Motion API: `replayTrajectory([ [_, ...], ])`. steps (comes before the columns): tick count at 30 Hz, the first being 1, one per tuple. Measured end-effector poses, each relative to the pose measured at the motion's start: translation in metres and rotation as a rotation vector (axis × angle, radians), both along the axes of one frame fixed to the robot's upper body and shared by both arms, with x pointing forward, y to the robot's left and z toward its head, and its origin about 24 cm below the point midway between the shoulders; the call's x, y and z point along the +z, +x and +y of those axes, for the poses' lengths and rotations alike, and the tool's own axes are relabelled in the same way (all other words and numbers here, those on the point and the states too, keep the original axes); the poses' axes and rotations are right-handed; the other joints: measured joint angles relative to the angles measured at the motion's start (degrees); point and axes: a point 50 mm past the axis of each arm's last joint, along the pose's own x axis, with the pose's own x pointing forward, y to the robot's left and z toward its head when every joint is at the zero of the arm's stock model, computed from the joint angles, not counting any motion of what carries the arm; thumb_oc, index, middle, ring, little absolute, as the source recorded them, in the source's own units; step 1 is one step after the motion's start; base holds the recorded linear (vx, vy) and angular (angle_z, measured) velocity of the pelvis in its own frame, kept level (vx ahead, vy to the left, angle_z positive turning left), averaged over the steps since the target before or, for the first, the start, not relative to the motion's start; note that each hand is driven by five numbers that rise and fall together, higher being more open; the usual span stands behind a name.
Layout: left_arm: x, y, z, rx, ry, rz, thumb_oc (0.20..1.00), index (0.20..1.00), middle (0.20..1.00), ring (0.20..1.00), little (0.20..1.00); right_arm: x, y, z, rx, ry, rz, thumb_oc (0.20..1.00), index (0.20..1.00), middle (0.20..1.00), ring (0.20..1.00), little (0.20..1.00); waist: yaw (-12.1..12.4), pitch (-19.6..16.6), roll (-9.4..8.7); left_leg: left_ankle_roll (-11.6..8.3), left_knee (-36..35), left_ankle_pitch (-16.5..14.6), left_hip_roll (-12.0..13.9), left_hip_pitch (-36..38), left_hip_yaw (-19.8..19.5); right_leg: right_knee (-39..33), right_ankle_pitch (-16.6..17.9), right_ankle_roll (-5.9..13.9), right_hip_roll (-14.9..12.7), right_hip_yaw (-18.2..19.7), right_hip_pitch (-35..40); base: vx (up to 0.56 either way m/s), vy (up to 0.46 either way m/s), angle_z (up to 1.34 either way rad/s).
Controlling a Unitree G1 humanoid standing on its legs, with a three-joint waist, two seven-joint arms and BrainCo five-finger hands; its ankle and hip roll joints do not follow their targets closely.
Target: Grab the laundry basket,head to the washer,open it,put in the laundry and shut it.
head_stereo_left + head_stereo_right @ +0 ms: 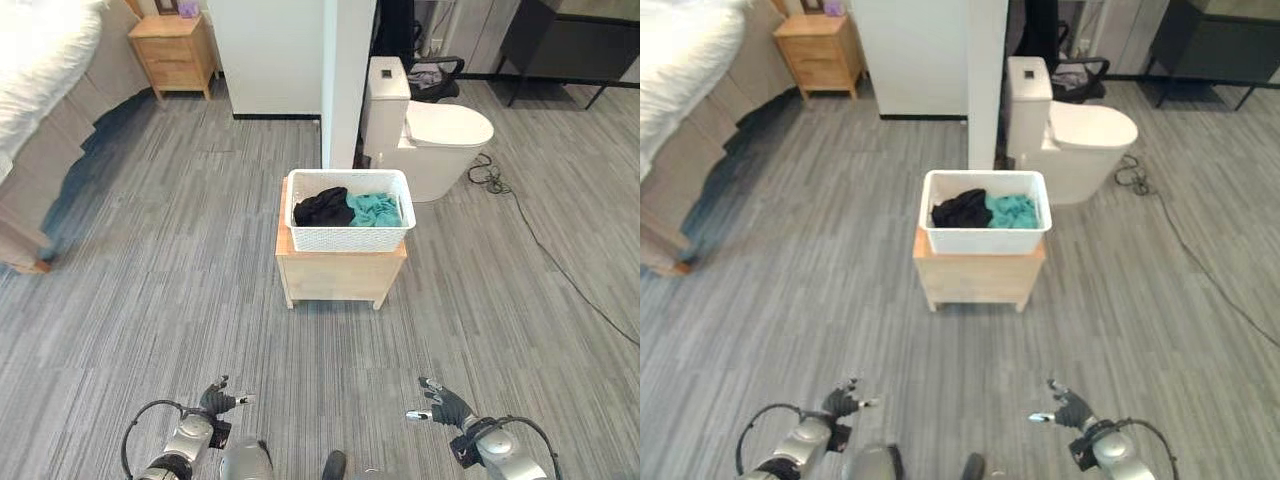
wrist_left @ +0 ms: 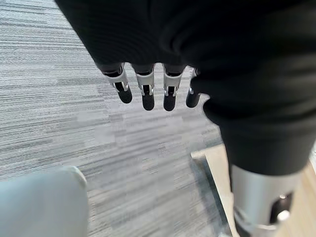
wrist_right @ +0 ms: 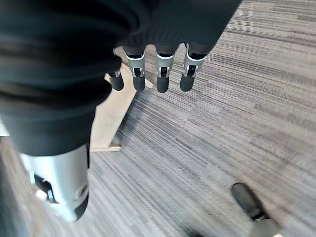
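The white laundry basket (image 1: pixel 350 212) sits in the centre of the frame on a low wooden stand (image 1: pixel 340 272), its rim overhanging the stand's top slightly on the right. Inside lie a black garment (image 1: pixel 323 206) on the left and a teal garment (image 1: pixel 375 209) on the right, both below the rim. Nothing touches the basket.

At the bottom of the frame, well apart from the stand, the left hand (image 1: pixel 216 401) shows at lower left and the right hand (image 1: pixel 443 404) at lower right. Each wrist view shows its fingers (image 2: pixel 148 94) (image 3: pixel 160 79) hanging straight and relaxed over the grey plank floor (image 1: pixel 150 300), holding nothing.

Just behind the stand, at upper centre, stands a white wall end (image 1: pixel 345 80) with a white toilet (image 1: pixel 425 135) to its right. A wooden nightstand (image 1: pixel 175 50) and a bed with white bedding (image 1: pixel 40 60) occupy the upper left.

The grab has not begun, by my reading. The likely trouble is an uneven grip: if one hand catches the rim before the other, the light basket may slide or tip off the small stand and spill the clothes. A dark cable (image 1: pixel 560 270) on the floor at right could also snag a step.
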Motion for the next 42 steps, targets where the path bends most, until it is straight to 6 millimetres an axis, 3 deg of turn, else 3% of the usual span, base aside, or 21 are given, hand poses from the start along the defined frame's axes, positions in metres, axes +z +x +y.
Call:
replayTrajectory([
  [2,-0.012,-0.026,0.006,0.031,0.007,0.079,1.0,1.0,1.0,1.0,1.0,-0.006,-0.006,0.0,0.035,-0.02,0.046,1.0,1.0,1.0,1.0,1.0,3.08,-0.26,1.44,3.13,-5.17,5.94,-3.18,-3.02,-2.0,-0.01,-2.97,4.26,0.51,0.23,5.2,0.7,0.326,-0.65],
  [4,-0.015,-0.038,0.009,0.046,0.009,0.108,1.0,1.0,1.0,1.0,1.0,-0.006,-0.007,0.0,0.05,-0.024,0.051,1.0,1.0,1.0,1.0,1.0,2.68,-0.71,0.3,6.07,2.55,4.41,-3.41,-1.6,3.77,1.27,-6.88,5.92,-1.98,-0.75,8.52,0.45,0.261,-0.48],
  [6,-0.02,-0.049,0.004,0.046,-0.003,0.134,1.0,1.0,1.0,1.0,1.0,-0.01,-0.021,-0.005,0.048,-0.031,0.087,1.0,1.0,1.0,1.0,1.0,1.63,-3.36,3.11,12.32,-0.45,3.1,-3.23,3.49,2.06,10.25,-9.56,8.57,-1.83,-1.0,8.39,0.4,0.316,0.04],
  [10,-0.01,-0.035,0.02,0.076,0.024,0.078,1.0,1.0,1.0,1.0,1.0,-0.007,-0.018,0.014,0.071,0.039,0.062,1.0,1.0,1.0,1.0,1.0,1.32,-5.22,-1.43,14.9,-3.87,-0.92,-9.76,9.47,1.38,29.26,-11.88,9.64,-11.79,0.23,2.17,0.33,0.322,-0.01],
  [12,-0.008,-0.033,0.023,0.085,0.028,0.068,1.0,1.0,1.0,1.0,1.0,-0.005,-0.014,0.017,0.081,0.045,0.048,1.0,1.0,1.0,1.0,1.0,2.19,-5.4,-1.58,14.07,-4.57,-2.22,-12.09,12.78,0.96,37.72,-11.74,10.62,-15.82,0.45,-0.63,0.19,0.238,-0.14],
  [14,-0.004,-0.024,0.023,0.073,0.034,0.048,1.0,1.0,1.0,1.0,1.0,0.003,0.0,0.02,0.109,0.044,0.006,1.0,1.0,1.0,1.0,1.0,2.68,-3.96,1.1,14.04,-7.22,-2.53,-11.94,15.99,0.05,45.06,-11.82,10.38,-15.38,0.13,-6.72,0.15,0.118,0.13],
  [15,-0.004,-0.022,0.023,0.062,0.036,0.048,1.0,1.0,1.0,1.0,1.0,0.002,0.001,0.022,0.117,0.046,0.007,1.0,1.0,1.0,1.0,1.0,2.42,-3.76,1.74,12.53,-6.78,-2.11,-11.94,16.49,-0.64,42.63,-11.98,10.29,-13.0,0.96,-9.42,0.11,0.09,0.25],
  [16,-0.003,-0.017,0.02,0.056,0.036,0.04,1.0,1.0,1.0,1.0,1.0,0.006,0.004,0.019,0.127,0.04,-0.011,1.0,1.0,1.0,1.0,1.0,2.35,-3.12,4.36,11.71,-8.82,-3.95,-10.43,18.12,-8.24,39.55,-13.98,9.13,-7.34,3.82,-13.07,0.08,-0.004,0.54],
  [17,-0.002,-0.015,0.023,0.056,0.044,0.039,1.0,1.0,1.0,1.0,1.0,0.008,0.008,0.02,0.124,0.046,-0.024,1.0,1.0,1.0,1.0,1.0,1.26,-1.96,5.17,11.6,-10.1,-1.96,-9.63,19.2,-8.4,34.83,-13.48,8.64,-4.84,4.6,-14.69,0.07,-0.064,0.7],
  [19,-0.001,-0.013,0.021,0.044,0.043,0.032,1.0,1.0,1.0,1.0,1.0,0.008,0.006,0.016,0.136,0.034,-0.009,1.0,1.0,1.0,1.0,1.0,0.2,-1.37,4.82,9.15,-10.19,-1.14,-10.01,19.98,-6.0,28.64,-10.37,8.45,-5.68,0.61,-19.97,0.12,-0.061,0.82],
  [21,-0.006,-0.021,0.023,0.031,0.065,0.083,1.0,1.0,1.0,1.0,1.0,0.005,0.002,0.017,0.157,0.022,0.011,1.0,1.0,1.0,1.0,1.0,-0.7,-0.46,3.55,8.42,-9.15,-1.59,-11.06,22.15,-7.47,17.56,-0.78,7.7,-5.49,0.26,-21.15,0.05,-0.04,0.99],
  [22,-0.009,-0.033,0.024,0.031,0.063,0.101,1.0,1.0,1.0,1.0,1.0,0.002,-0.003,0.019,0.162,0.023,0.027,1.0,1.0,1.0,1.0,1.0,-0.08,-0.99,2.02,8.31,-9.14,-1.65,-12.59,24.77,-6.51,18.2,11.35,1.63,-4.99,-0.04,-21.01,0.1,-0.097,0.84],
  [23,-0.013,-0.042,0.023,0.023,0.067,0.126,1.0,1.0,1.0,1.0,1.0,0.002,-0.004,0.017,0.172,0.007,0.031,1.0,1.0,1.0,1.0,1.0,0.73,-1.38,1.2,7.9,-8.29,-1.89,-13.66,25.56,-5.43,17.55,11.89,-1.45,-5.15,-0.91,-19.86,0.12,-0.125,0.32],
  [24,-0.017,-0.051,0.021,0.016,0.067,0.152,1.0,1.0,1.0,1.0,1.0,0.003,-0.002,0.017,0.175,0.0,0.026,1.0,1.0,1.0,1.0,1.0,1.89,-0.95,0.19,6.8,-3.62,-2.3,-14.27,24.44,-4.37,13.87,11.95,-2.28,-6.38,-0.06,-17.18,0.05,-0.09,0.11],
  [25,-0.017,-0.054,0.025,0.024,0.075,0.16,1.0,1.0,1.0,1.0,1.0,0.006,0.006,0.021,0.188,0.002,0.001,1.0,1.0,1.0,1.0,1.0,2.14,-0.52,-3.19,7.43,3.39,-3.63,-14.82,19.63,-3.53,7.83,12.34,-1.56,-8.75,1.75,-14.56,0.02,-0.089,0.09],
  [26,-0.017,-0.054,0.026,0.028,0.075,0.16,1.0,1.0,1.0,1.0,1.0,0.009,0.01,0.02,0.196,-0.006,-0.017,1.0,1.0,1.0,1.0,1.0,2.35,-0.86,-3.27,9.15,-0.12,-4.39,-12.59,18.72,-3.37,4.98,12.9,0.24,-8.27,1.97,-13.97,0.0,-0.06,0.19],
  [27,-0.019,-0.057,0.021,0.025,0.066,0.167,1.0,1.0,1.0,1.0,1.0,0.012,0.014,0.014,0.208,-0.029,-0.025,1.0,1.0,1.0,1.0,1.0,2.76,-1.52,0.11,7.04,-8.81,-0.43,-6.94,19.49,-4.32,4.46,12.44,1.57,-4.76,1.43,-14.3,-0.01,-0.088,-0.15],
  [29,-0.018,-0.056,0.023,0.019,0.071,0.176,1.0,1.0,1.0,1.0,1.0,0.018,0.029,0.02,0.213,-0.027,-0.067,1.0,1.0,1.0,1.0,1.0,2.92,-0.54,1.15,6.73,-10.75,-0.05,-4.63,20.18,-2.37,4.69,10.44,6.26,-4.57,0.72,-14.37,0.0,-0.081,-0.25],
  [33,-0.018,-0.052,0.019,-0.017,0.084,0.167,1.0,1.0,1.0,1.0,1.0,0.017,0.024,0.021,0.216,-0.02,-0.064,1.0,1.0,1.0,1.0,1.0,3.13,-1.3,1.86,7.44,-10.79,-0.6,-2.59,20.29,0.04,17.37,2.59,8.42,-7.84,-0.92,-16.34,-0.01,-0.057,-0.29],
  [37,-0.024,-0.052,-0.002,-0.099,0.067,0.184,1.0,1.0,1.0,1.0,1.0,0.008,-0.001,0.002,0.206,-0.082,0.01,1.0,1.0,1.0,1.0,1.0,1.67,-2.73,4.18,6.32,-11.21,0.13,-1.78,21.02,-1.38,12.33,3.22,4.95,-5.56,-1.29,-13.27,-0.01,-0.014,0.02],
  [42,-0.023,-0.048,-0.003,-0.106,0.07,0.175,1.0,1.0,1.0,1.0,1.0,0.008,-0.004,-0.002,0.203,-0.107,0.012,1.0,1.0,1.0,1.0,1.0,1.2,-3.24,5.23,5.49,-11.14,0.39,-1.28,20.86,-1.45,12.12,3.2,4.77,-4.72,-1.34,-13.39,-0.01,0.008,-0.01],
])
